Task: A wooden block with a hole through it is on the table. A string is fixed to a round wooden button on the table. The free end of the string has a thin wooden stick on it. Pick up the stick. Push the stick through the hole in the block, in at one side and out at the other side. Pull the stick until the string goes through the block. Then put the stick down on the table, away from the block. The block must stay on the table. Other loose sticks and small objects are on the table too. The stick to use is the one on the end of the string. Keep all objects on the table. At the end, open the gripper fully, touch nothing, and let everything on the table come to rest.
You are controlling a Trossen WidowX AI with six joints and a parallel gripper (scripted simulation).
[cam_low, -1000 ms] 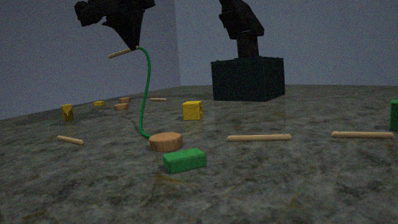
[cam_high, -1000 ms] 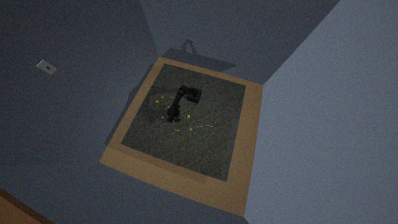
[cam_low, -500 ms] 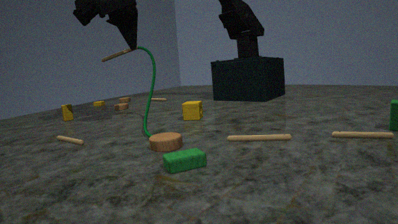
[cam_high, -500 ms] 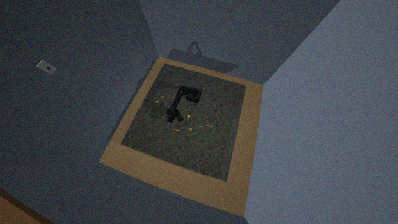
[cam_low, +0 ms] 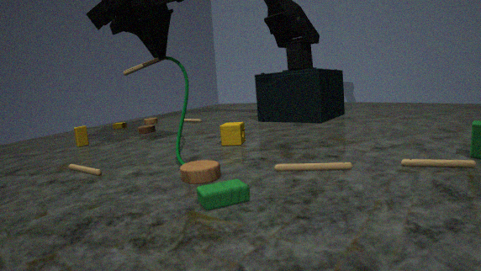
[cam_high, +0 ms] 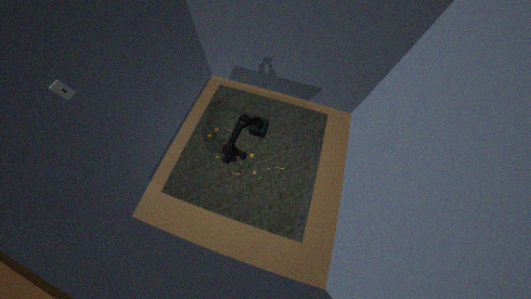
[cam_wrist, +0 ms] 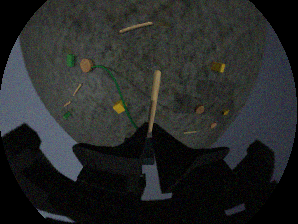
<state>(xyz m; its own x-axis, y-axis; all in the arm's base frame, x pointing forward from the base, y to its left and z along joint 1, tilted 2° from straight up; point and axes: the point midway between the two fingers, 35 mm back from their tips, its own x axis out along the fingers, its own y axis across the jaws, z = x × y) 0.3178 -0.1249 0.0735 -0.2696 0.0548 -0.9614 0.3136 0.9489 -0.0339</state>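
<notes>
Spanning the surface (cam_high: 232,209) (cam_low: 336,231) (cam_wrist: 175,50), the dark arm (cam_high: 236,132) (cam_low: 299,29) carries its narrow pincer (cam_high: 243,159) (cam_low: 161,56) (cam_wrist: 149,125), closed on the stick's string end. Below stands the yellow block (cam_high: 252,155) (cam_low: 232,134) (cam_wrist: 119,107); the round button (cam_high: 254,172) (cam_low: 200,172) (cam_wrist: 86,65) lies near a green block (cam_high: 260,178) (cam_low: 223,193) (cam_wrist: 70,60). The raised stick (cam_low: 140,67) (cam_wrist: 155,95) trails green string (cam_high: 248,165) (cam_low: 185,97) (cam_wrist: 118,86) to the button.
</notes>
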